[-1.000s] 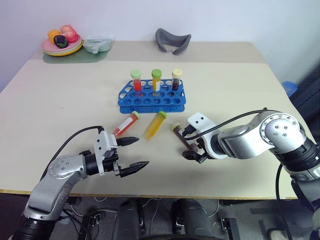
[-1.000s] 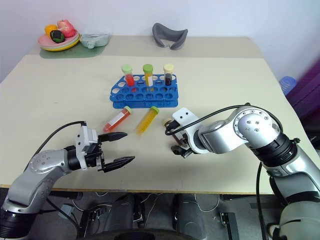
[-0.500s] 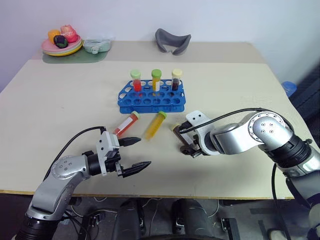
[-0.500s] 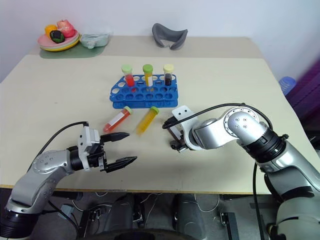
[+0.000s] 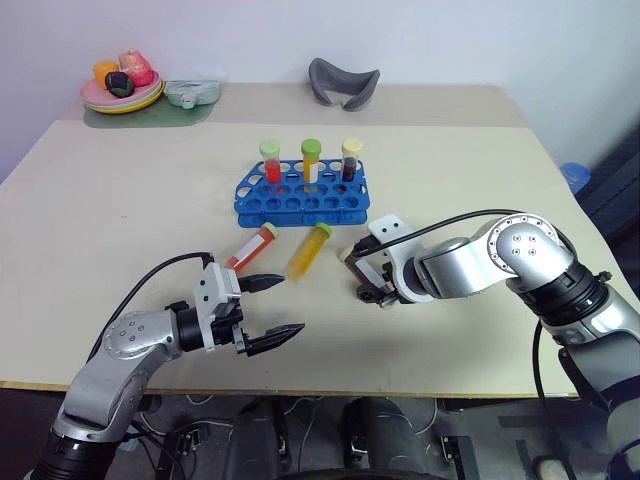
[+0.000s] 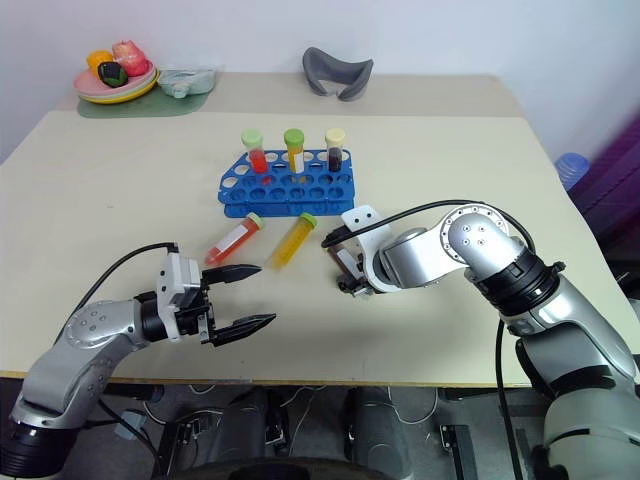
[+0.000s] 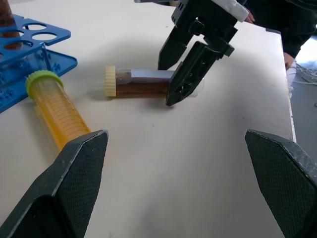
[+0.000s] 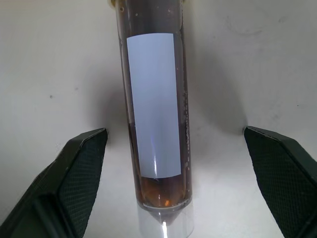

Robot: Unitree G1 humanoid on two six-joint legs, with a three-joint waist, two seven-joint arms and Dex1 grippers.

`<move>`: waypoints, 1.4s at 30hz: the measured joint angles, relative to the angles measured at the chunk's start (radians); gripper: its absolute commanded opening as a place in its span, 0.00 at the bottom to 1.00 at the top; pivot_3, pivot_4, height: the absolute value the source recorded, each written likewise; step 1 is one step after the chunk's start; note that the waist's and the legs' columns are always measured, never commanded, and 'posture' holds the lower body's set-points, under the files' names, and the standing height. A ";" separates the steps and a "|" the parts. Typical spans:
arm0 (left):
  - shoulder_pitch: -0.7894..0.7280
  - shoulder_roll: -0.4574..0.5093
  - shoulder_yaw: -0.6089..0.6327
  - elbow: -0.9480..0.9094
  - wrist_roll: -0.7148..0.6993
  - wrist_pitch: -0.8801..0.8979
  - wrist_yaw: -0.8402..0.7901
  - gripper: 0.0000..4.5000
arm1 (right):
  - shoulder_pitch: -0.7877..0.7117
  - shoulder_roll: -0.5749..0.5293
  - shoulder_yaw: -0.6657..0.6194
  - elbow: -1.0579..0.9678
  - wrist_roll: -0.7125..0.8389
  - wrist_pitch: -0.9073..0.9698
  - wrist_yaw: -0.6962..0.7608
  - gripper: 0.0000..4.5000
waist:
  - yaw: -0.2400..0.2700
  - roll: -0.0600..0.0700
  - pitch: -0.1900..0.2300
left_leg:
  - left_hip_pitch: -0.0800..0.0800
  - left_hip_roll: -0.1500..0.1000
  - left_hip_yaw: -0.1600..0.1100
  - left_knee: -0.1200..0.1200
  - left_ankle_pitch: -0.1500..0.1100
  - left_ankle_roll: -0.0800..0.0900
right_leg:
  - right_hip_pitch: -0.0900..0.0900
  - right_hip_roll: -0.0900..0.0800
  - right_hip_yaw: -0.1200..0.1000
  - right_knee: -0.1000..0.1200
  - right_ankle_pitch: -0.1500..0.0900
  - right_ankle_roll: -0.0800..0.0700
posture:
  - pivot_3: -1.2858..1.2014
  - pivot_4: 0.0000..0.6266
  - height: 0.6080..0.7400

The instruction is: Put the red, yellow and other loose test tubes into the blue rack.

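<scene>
Beige tabletop (image 5: 120, 200) fills my head view, where the bright blue plastic two-tier rack (image 5: 300, 205) already carries three capped tubes upright in its far row. Three more lie loose just in front of it: the clear red-filled tube with a pale green cap (image 5: 250, 248), the yellow-orange tube with a green cap (image 5: 309, 250), and the dark brown tube with a cream cap (image 5: 356, 266). I have the right gripper (image 5: 378, 291) angled steeply down over the brown one, nearest that arm. The left gripper (image 5: 268, 312) hangs above the tabletop near the red tube, jaws spread wide and empty, kept clear as I judge it.

From the left wrist, the right gripper's black fingers (image 7: 190, 74) straddle the brown tube's tip end, cap pointing away toward the rack.

From the right wrist, the brown tube (image 8: 154, 114) lies lengthwise, centred between my jaws, which stand apart on either side without touching it.
</scene>
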 measured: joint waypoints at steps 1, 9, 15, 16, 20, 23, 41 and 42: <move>0.000 0.000 0.000 0.000 0.000 0.001 0.000 1.00 | 0.000 -0.002 0.000 0.001 -0.004 0.000 -0.002 0.60 | 0.000 0.000 0.000 | 0.000 0.000 0.000 0.000 0.000 0.000 | 0.000 0.000 0.000 0.000 0.000 0.000 | 0.52 0.24 0.47; -0.002 0.000 0.000 -0.001 0.000 0.004 0.002 1.00 | -0.003 0.000 0.001 0.003 -0.006 0.002 -0.008 0.27 | 0.000 0.000 0.000 | 0.000 0.000 0.000 0.000 0.000 0.000 | 0.000 0.000 0.000 0.000 0.000 0.000 | 0.52 0.24 0.47; -0.014 0.000 0.000 -0.001 0.000 0.005 0.002 1.00 | -0.003 0.000 0.003 -0.003 -0.006 0.002 -0.011 0.27 | 0.000 0.000 0.000 | 0.000 0.000 0.000 0.000 0.000 0.000 | 0.000 0.000 0.000 0.000 0.000 0.000 | 0.52 0.24 0.47; -0.015 0.000 0.000 -0.001 0.000 0.005 0.003 1.00 | -0.005 0.000 0.004 -0.006 -0.008 0.004 -0.009 0.27 | 0.000 0.000 0.000 | 0.000 0.000 0.000 0.000 0.000 0.000 | 0.000 0.000 0.000 0.000 0.000 0.000 | 0.52 0.24 0.47; -0.015 -0.001 0.007 -0.001 0.000 0.005 0.029 1.00 | -0.025 0.001 -0.005 -0.105 -0.125 0.030 0.110 0.27 | 0.000 0.002 0.001 | -0.001 0.000 0.000 -0.001 0.000 0.000 | -0.001 0.000 0.000 0.000 0.000 0.000 | 0.52 0.24 0.47; -0.018 -0.019 0.072 0.014 -0.011 0.004 0.081 1.00 | -0.021 -0.026 -0.077 -0.297 -0.449 -0.100 0.409 0.27 | 0.002 0.003 0.002 | -0.001 0.000 0.000 -0.001 0.000 0.000 | -0.002 0.000 0.000 -0.001 0.000 0.000 | 0.52 0.24 0.47; -0.070 -0.130 0.163 0.042 -0.030 0.011 0.243 1.00 | 0.203 0.547 -0.293 0.291 -1.589 -1.292 1.089 0.27 | 0.002 0.001 0.001 | -0.004 0.000 0.000 -0.001 0.001 -0.001 | -0.003 0.001 -0.002 -0.001 0.000 0.000 | 0.52 0.24 0.47; -0.070 -0.130 0.158 0.029 -0.031 0.019 0.249 1.00 | 0.210 0.565 -0.306 0.311 -1.611 -1.323 1.101 0.27 | 0.002 0.001 0.001 | -0.003 0.000 0.000 -0.001 0.001 -0.001 | -0.003 0.001 -0.002 -0.001 0.000 0.000 | 0.52 0.24 0.47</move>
